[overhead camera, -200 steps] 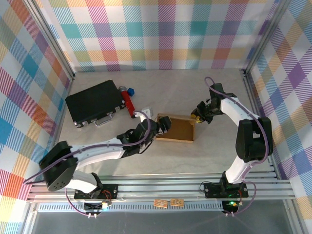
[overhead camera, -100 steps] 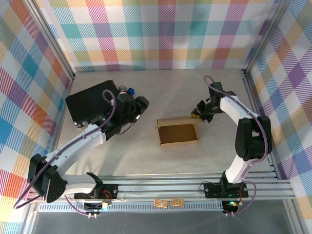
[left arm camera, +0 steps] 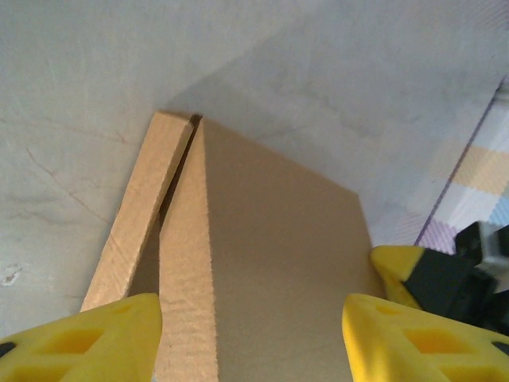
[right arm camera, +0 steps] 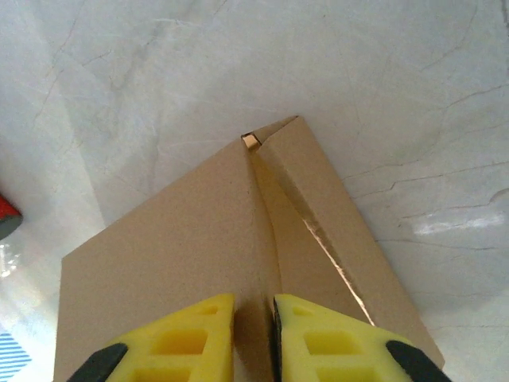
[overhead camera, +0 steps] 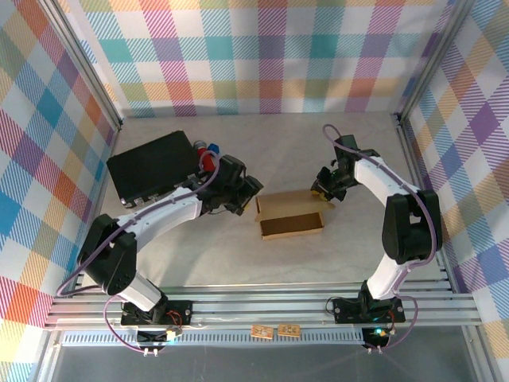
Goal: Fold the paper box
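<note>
Since the paper box (overhead camera: 293, 216) already sits mid-tabletop (overhead camera: 334, 263) with its lid partly over the tray, this looks like the lid-closing stage, honestly. The right end effector (right arm camera: 253, 338) is nearly closed, pinching the thin wall at the box's right end. The left end effector (left arm camera: 250, 322) is spread wide, straddling the left end without clearly clamping it. The next move probably needs the left to close there and fold inward while the right steadies. There's plenty of bare room in front, and the black case (overhead camera: 151, 169) sits well off left.
</note>
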Tool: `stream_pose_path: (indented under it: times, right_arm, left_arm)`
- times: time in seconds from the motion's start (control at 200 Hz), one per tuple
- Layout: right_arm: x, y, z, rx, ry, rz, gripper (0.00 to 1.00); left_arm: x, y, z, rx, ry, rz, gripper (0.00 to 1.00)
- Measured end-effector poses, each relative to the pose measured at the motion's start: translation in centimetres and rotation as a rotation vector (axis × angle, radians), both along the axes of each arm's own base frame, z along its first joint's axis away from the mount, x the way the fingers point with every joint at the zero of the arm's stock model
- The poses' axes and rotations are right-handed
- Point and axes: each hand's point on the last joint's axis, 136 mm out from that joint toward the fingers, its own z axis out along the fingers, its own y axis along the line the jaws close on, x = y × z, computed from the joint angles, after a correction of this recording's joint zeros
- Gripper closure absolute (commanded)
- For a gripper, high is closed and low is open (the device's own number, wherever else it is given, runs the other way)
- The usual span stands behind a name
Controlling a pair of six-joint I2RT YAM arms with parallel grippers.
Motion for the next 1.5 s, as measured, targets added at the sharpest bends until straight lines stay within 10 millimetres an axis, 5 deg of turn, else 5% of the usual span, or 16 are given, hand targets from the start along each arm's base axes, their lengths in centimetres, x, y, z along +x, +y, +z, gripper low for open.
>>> stream_pose_path:
  times: [0.24,0.645,0.98,1.305,1.5]
  right_arm:
    - [-0.3,0.2,-0.6,-0.074,-0.033,0.072,0.81]
    - [-1.4,-0.8,-0.9,-0.151,-0.039,0.134,0.66]
    - [-2.5,-1.7,1.6,-0.097,-0.114,0.167,0.35]
    - [-2.1,-1.7,-0.4,0.145,-0.081,0.17,0.34]
    - [-1.8,-0.9,-0.5,0.212,-0.075,0.169,0.33]
  left_arm:
    - [-2.1,-0.7,-4.9,0.069,0.087,-0.061,0.44]
    - [-3.0,0.0,-8.6,0.15,0.095,-0.104,0.61]
    - [-2.5,0.0,-8.6,0.203,0.036,-0.176,0.65]
    - [-1.8,0.9,-8.8,0.241,-0.011,-0.263,0.6]
    - [-1.1,1.8,-8.6,0.197,-0.054,-0.291,0.68]
